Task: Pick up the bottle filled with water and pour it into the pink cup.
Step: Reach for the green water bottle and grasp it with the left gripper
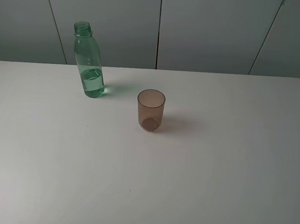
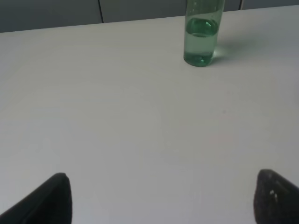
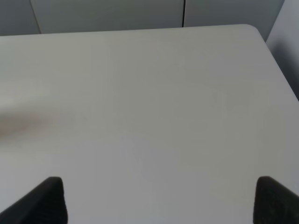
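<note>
On worktop (image 1: pixel 212 174), rear left: bottle (image 1: pixel 89 68) upright, uncapped; left claw (image 2: pixel 166 193) apart, empty — approach level, clamp mid-body, avoid tilting; pink cup (image 1: pixel 150 109) near; right claw (image 3: pixel 162 193) apart too.

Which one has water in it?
The tall green bottle: water fills its lower part. The short pink cup beside it looks empty.

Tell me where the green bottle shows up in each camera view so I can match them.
Exterior high: the bottle stands at upper left, behind and left of the pink cup.
Left wrist: only its lower body with the water shows, far ahead of the open left gripper.
Right wrist: not in it.
Shared landmark: the far edge of the white table against the grey panelled wall.
</note>
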`<state>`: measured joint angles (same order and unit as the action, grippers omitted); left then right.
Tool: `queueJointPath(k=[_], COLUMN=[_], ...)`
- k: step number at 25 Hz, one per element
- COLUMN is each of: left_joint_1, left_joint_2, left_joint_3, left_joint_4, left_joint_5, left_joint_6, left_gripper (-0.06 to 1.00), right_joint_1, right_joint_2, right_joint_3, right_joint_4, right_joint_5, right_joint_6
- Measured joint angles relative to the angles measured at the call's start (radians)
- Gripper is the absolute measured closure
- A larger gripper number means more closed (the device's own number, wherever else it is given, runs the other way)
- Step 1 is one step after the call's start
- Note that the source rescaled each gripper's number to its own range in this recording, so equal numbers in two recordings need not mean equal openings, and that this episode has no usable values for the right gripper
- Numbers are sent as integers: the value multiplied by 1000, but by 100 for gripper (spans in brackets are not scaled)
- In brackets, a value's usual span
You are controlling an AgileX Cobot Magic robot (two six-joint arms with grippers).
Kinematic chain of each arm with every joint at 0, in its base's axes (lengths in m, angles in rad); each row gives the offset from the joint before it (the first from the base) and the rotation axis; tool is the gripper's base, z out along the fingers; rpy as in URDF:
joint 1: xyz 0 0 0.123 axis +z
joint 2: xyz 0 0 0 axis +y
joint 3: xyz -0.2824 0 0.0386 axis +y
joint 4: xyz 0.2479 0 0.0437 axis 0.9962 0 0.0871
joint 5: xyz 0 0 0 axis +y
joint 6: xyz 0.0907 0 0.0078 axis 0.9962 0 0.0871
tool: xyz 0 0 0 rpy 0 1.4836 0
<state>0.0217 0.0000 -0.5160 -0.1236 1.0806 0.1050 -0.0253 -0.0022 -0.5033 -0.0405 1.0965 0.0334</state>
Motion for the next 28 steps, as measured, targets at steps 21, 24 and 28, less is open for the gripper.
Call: queueJointPath(k=[21,24,28], left_joint_1=[0,0,0], left_joint_2=[236,389,581], left_joint_3=[-157,-212,-222], left_joint_4=[-85,-182,-313], left_joint_5=[-23,-91,-233], left_joint_6=[-2,60,184], left_gripper=[-6,-6,-6], right_joint_1=[0,0,0], right_joint_2=[0,0,0], right_joint_3=[0,0,0], right_joint_4=[0,0,0], right_joint_5=[0,0,0], right_joint_6=[0,0,0])
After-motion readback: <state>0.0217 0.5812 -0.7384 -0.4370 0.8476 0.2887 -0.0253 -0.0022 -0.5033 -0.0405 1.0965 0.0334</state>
